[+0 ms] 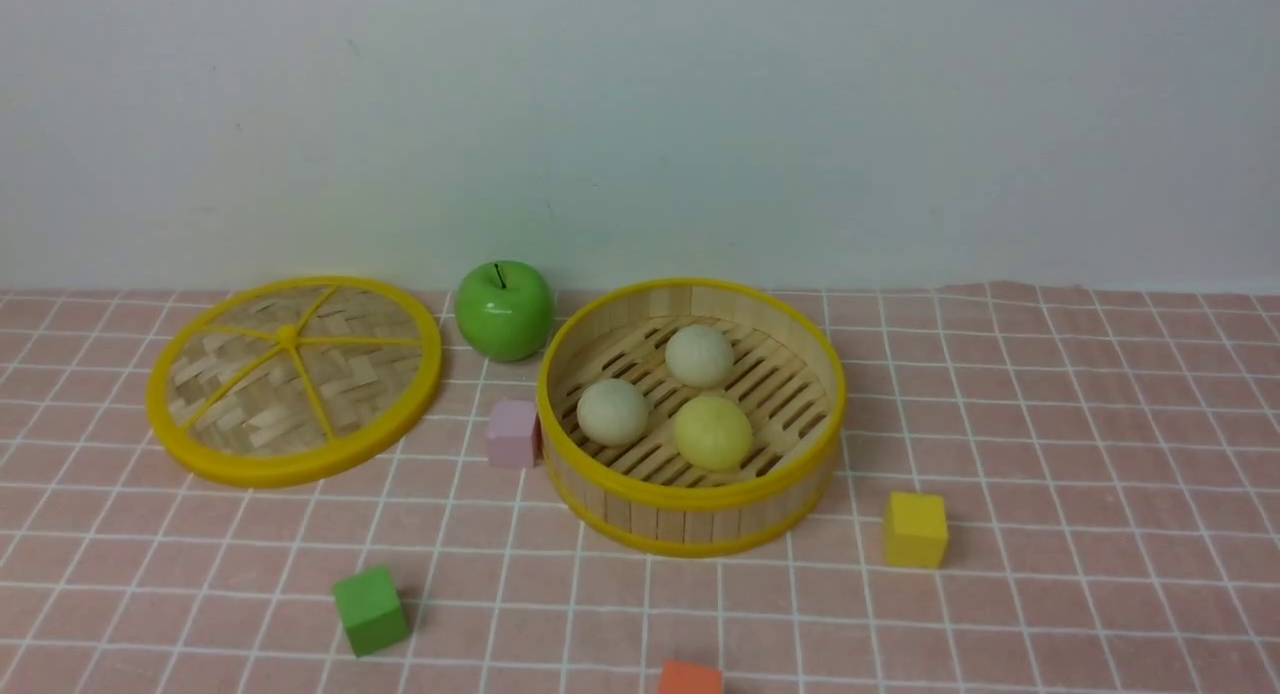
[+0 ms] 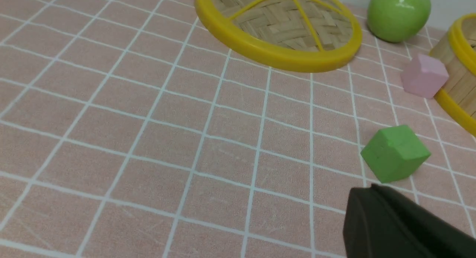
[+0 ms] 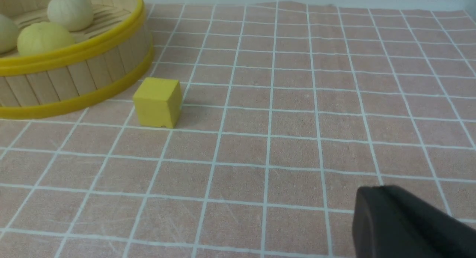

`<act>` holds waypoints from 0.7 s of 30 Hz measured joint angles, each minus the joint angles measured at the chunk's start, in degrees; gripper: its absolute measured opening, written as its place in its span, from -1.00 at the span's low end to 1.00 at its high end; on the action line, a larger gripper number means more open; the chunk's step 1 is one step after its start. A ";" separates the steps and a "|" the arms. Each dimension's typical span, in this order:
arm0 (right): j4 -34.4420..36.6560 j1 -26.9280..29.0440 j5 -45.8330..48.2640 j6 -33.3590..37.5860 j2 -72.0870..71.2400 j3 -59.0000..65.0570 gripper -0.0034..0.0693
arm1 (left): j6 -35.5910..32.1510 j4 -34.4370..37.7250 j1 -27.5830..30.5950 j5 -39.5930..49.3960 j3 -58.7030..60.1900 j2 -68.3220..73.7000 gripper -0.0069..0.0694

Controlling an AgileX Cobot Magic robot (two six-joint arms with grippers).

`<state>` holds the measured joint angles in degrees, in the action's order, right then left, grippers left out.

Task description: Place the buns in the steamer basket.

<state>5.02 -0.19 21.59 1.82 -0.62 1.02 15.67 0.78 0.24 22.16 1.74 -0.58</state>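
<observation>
The steamer basket (image 1: 690, 499) stands at the table's middle. Three buns lie on its slat floor: a cream-white one at the back (image 1: 699, 355), a cream-white one at the left (image 1: 613, 411) and a pale yellow one at the front (image 1: 712, 432). The right wrist view shows the basket (image 3: 74, 79) with the buns (image 3: 70, 11) inside. The left wrist view shows only the basket's edge (image 2: 459, 83). My left gripper (image 2: 366, 193) is shut and empty, low over the cloth near the green cube. My right gripper (image 3: 372, 198) is shut and empty, away from the basket. Neither gripper shows in the front view.
The flat woven lid (image 1: 295, 379) lies at the left, with a green apple (image 1: 503, 310) between it and the basket. A pink cube (image 1: 513, 432) touches the basket's left side. A green cube (image 1: 370, 610), an orange cube (image 1: 690, 679) and a yellow cube (image 1: 914, 529) lie in front.
</observation>
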 joint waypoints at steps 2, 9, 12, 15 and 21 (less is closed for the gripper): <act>0.00 0.00 0.00 0.00 0.00 0.00 -0.81 | 0.12 0.00 0.00 0.00 0.00 0.00 -0.86; 0.00 0.00 0.00 0.00 0.00 0.00 -0.78 | 0.11 0.00 0.00 0.02 0.00 0.00 -0.86; 0.00 0.00 0.00 0.00 0.00 0.00 -0.77 | 0.11 -0.02 0.00 0.02 0.00 0.00 -0.86; 0.00 0.00 0.02 0.00 0.00 0.00 -0.76 | 0.11 -0.02 0.00 0.02 0.00 0.00 -0.86; 0.00 0.00 0.02 0.00 0.00 0.00 -0.73 | 0.11 -0.02 0.00 0.02 0.00 0.00 -0.86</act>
<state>5.02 -0.19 21.61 1.82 -0.62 1.02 15.79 0.76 0.24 22.18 1.74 -0.58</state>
